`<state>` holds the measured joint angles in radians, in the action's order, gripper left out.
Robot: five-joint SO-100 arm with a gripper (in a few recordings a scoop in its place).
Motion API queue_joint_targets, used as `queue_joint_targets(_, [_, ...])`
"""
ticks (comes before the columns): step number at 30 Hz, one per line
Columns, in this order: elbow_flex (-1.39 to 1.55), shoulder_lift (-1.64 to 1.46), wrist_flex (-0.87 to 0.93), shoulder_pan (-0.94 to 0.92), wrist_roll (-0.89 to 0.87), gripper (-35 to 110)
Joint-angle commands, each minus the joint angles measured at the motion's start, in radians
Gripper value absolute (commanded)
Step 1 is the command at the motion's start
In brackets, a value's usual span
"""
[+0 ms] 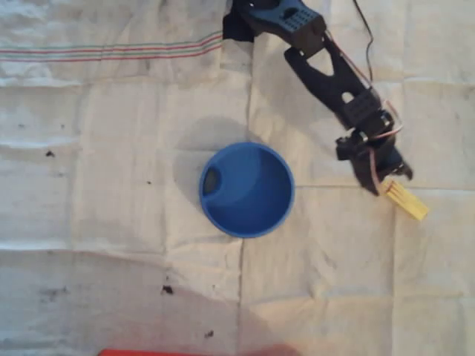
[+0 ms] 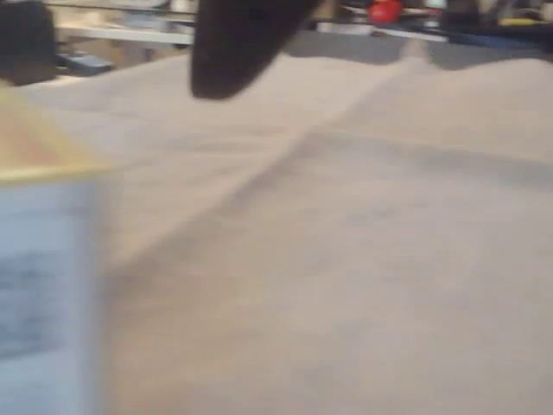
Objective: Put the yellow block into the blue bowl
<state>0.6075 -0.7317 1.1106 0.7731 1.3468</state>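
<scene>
In the overhead view the blue bowl stands upright and empty at the middle of the cloth. My dark gripper is to its right, well apart from the rim, pointing down-right. The yellow block sticks out from between the fingertips, slanting toward the lower right, and the jaws are open at its near end. The wrist view is blurred: a dark finger hangs at the top and a large pale shape with a yellow upper edge, the yellow block, sits close at the left.
A creased white cloth covers the table, with coloured stripes at the upper left and a few dark specks. A red strip lies along the bottom edge. The arm's cable runs at the upper right.
</scene>
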Motion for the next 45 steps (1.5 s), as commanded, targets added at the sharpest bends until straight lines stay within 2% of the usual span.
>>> queue_joint_targets(1, [-0.083,-0.040,-0.018,-0.002,0.011,26])
queue_joint_targets(10, [-0.083,0.023,-0.132,-0.002,0.011,26])
queue_joint_targets(19, [-0.075,0.032,-0.143,0.009,0.011,26])
queue_joint_targets(29, [-0.071,0.034,-0.137,0.012,0.009,1])
queue_joint_targets(45, [-0.069,0.034,-0.133,0.012,-0.006,0])
